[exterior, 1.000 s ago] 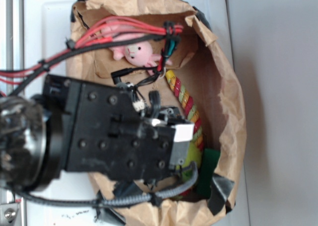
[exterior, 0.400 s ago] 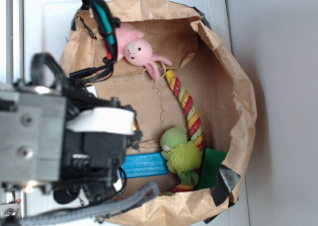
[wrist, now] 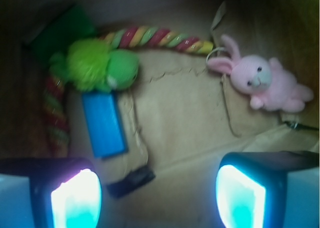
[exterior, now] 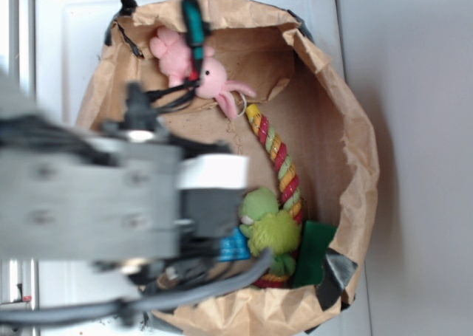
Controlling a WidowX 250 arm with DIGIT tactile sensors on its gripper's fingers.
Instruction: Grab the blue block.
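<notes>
Exterior view: a brown paper bag (exterior: 347, 129) lies open on a white bench (exterior: 74, 40). Inside are a pink bunny (exterior: 214, 77), a striped rope (exterior: 277, 155), a green plush (exterior: 270, 221) and a dark green felt piece (exterior: 314, 251). The blurred arm (exterior: 111, 203) covers the bag's left half and most of the blue block (exterior: 235, 247); only 1 short end shows, touching the plush. Cables (exterior: 194, 26) cross the bunny. Compared with 0.4 s ago, the arm has shifted right, hiding far more of the block. The claw itself is out of sight here.

Wrist view: the block (wrist: 104, 124) lies flat on the bag floor, 1 end just below the plush (wrist: 97, 65), clear of the claw (wrist: 157, 195). The 2 fingers (wrist: 75, 198) stand spread wide apart, pinching nothing. A small black piece (wrist: 131, 181) lies between block and claw. The rope (wrist: 155, 37) runs from plush to bunny (wrist: 262, 82); the felt (wrist: 62, 30) sits in the far corner.

No readable writing or labels.
</notes>
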